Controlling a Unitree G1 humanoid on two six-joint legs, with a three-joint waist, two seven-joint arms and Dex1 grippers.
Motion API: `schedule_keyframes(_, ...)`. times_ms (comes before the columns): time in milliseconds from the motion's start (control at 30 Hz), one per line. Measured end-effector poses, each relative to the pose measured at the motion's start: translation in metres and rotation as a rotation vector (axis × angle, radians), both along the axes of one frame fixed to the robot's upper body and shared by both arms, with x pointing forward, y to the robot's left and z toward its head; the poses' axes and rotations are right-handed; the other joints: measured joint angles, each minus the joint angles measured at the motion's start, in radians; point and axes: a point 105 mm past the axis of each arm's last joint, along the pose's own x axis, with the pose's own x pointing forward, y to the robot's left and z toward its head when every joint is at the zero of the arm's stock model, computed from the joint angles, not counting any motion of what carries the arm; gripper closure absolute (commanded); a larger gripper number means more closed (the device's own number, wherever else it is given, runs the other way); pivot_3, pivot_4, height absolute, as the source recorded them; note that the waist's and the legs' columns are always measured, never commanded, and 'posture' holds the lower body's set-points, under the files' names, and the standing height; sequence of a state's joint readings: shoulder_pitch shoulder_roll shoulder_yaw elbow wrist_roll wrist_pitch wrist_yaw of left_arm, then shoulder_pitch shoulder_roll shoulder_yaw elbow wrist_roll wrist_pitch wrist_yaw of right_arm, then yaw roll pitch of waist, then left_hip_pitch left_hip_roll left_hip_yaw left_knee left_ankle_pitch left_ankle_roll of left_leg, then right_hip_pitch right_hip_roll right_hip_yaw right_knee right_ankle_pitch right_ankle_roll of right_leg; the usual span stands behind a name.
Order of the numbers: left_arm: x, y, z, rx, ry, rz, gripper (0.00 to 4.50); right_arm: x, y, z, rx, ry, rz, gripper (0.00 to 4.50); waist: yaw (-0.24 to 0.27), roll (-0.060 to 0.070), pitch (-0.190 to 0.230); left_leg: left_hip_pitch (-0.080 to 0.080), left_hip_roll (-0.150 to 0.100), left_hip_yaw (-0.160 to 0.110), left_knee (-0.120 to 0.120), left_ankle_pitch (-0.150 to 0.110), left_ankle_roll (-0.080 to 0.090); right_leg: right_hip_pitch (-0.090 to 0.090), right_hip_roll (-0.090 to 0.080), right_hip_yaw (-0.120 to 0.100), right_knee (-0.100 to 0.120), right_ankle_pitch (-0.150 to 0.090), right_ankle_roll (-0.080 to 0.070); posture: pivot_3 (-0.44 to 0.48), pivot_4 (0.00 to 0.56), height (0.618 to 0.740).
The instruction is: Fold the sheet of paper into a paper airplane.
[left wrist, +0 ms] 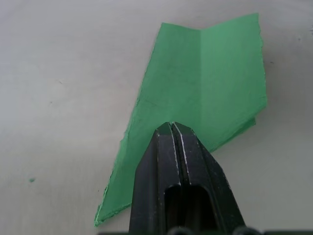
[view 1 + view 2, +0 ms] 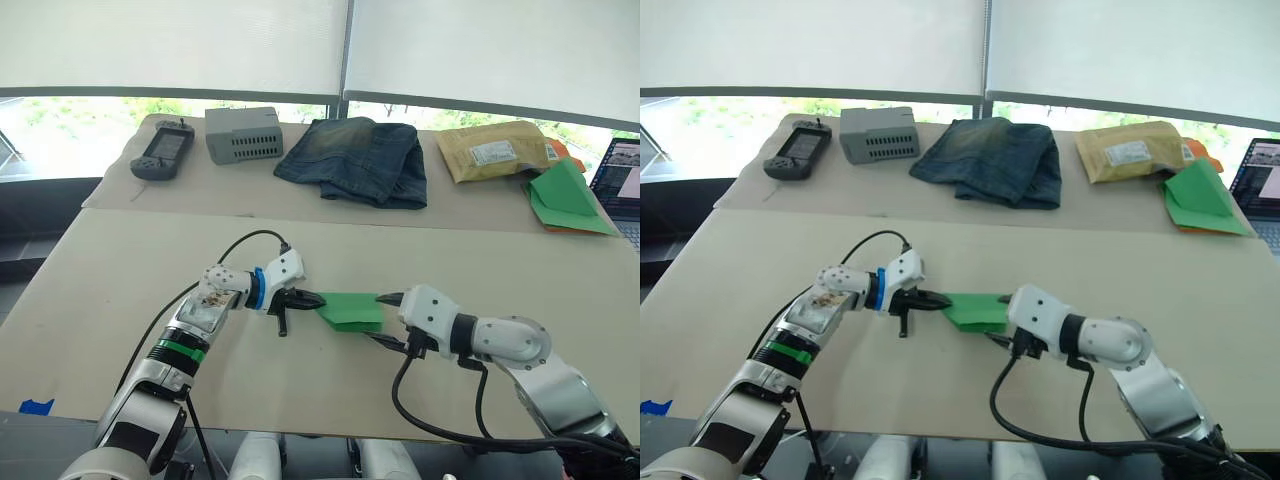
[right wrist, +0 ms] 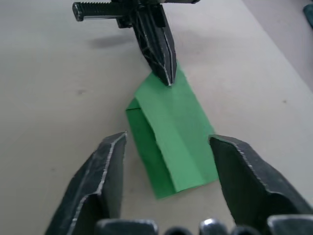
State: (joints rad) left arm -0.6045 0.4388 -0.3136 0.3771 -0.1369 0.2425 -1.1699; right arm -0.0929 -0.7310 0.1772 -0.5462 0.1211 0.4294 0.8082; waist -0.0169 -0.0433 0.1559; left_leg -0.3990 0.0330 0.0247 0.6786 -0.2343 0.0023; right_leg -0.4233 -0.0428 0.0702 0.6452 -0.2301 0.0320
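Beige table (image 2: 120,300) under shaded windows; along the frame's upper edge lie folded jeans (image 2: 355,158), a grey box (image 2: 243,134) and a padded envelope (image 2: 492,150). Centre frame, the sheet of paper (image 2: 352,310) lies folded, layered, creased lengthwise. Left gripper (image 2: 308,300), fingers pressed together, presses on its left end. Right gripper (image 3: 168,161) spread wide at its right end, holding nothing.

Robot test bench set up in an office-like room by the windows

Two plain beige tables (image 2: 120,250) are pushed together beneath wide windows (image 2: 60,120) shaded by white roller blinds (image 2: 170,40); unrelated test items are laid out along the far table: a handheld controller (image 2: 162,152), a grey box (image 2: 243,134), folded jeans (image 2: 355,158), a padded envelope (image 2: 495,150) and an open laptop (image 2: 622,180)
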Motion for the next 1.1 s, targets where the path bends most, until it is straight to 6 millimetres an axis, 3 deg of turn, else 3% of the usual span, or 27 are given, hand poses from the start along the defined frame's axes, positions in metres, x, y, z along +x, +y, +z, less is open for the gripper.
schedule_keyframes(167, 0.000, 0.000, 0.000, 0.000, 0.000, 0.000, 4.50, 0.002, -0.002, -0.003, -0.022, -0.012, 0.008, 4.30, 0.001, 0.000, 0.000, 0.000, 0.000, 0.000, 0.000, 0.000, 0.000, 0.000, 0.000, 0.000, 0.000, 0.000, 0.000, 0.000, 0.150, 0.734)
schedule_keyframes(200, 0.000, 0.000, 0.000, -0.001, -0.002, 0.001, 4.50, -0.001, 0.000, -0.006, -0.022, 0.007, 0.027, 4.47, 0.001, 0.000, 0.000, 0.000, 0.000, 0.000, 0.000, 0.000, 0.000, 0.000, 0.000, 0.000, 0.000, 0.000, 0.000, 0.000, 0.150, 0.734)
schedule_keyframes(367, -0.003, 0.000, -0.001, -0.008, -0.004, 0.018, 4.50, -0.012, 0.011, -0.018, 0.020, 0.088, 0.073, 4.47, 0.000, 0.000, 0.000, 0.000, 0.000, 0.000, 0.000, 0.000, 0.000, 0.000, 0.000, 0.000, 0.000, 0.000, 0.000, 0.000, 0.150, 0.734)
schedule_keyframes(700, -0.008, -0.001, -0.001, -0.012, -0.001, 0.014, 4.50, 0.022, 0.005, -0.030, -0.015, 0.034, -0.043, 4.47, 0.003, 0.000, 0.000, 0.000, 0.000, 0.000, -0.001, 0.000, 0.000, 0.000, 0.000, 0.000, -0.001, 0.000, 0.000, 0.000, 0.150, 0.734)
schedule_keyframes(967, -0.008, -0.001, -0.001, -0.013, 0.005, 0.016, 4.50, 0.039, 0.015, -0.013, 0.034, -0.042, -0.030, 4.47, 0.002, 0.000, 0.000, 0.000, 0.000, 0.000, -0.001, 0.000, 0.000, 0.000, 0.000, 0.000, 0.000, 0.000, 0.000, 0.000, 0.150, 0.734)
schedule_keyframes(1100, -0.008, -0.001, -0.001, -0.013, 0.005, 0.016, 4.50, 0.043, 0.016, -0.014, 0.038, -0.031, -0.027, 4.47, 0.002, 0.000, 0.000, 0.000, 0.000, 0.000, -0.001, 0.000, 0.000, 0.000, 0.000, 0.000, -0.001, 0.000, 0.000, 0.000, 0.150, 0.734)
